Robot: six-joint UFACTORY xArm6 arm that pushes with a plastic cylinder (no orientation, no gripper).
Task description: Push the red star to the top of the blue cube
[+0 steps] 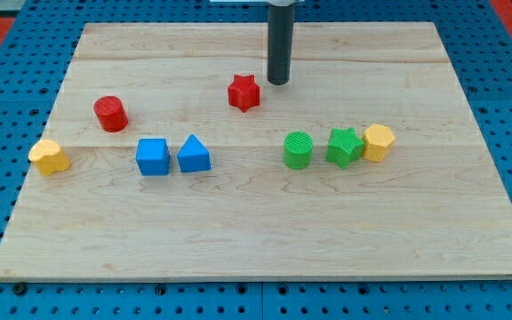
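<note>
The red star [244, 92] lies on the wooden board [265, 240], above the middle. The blue cube [153, 157] sits lower and to the view's left of it, with a blue triangular block [193, 155] just off its right side. My tip [278, 82] stands just to the view's right of the red star and slightly higher, a small gap apart from it. The dark rod runs up out of the view's top.
A red cylinder [110, 114] stands up-left of the blue cube. A yellow block [50, 156] lies near the left edge. A green cylinder [298, 150], a green star [345, 147] and a yellow block [378, 142] form a row at the right.
</note>
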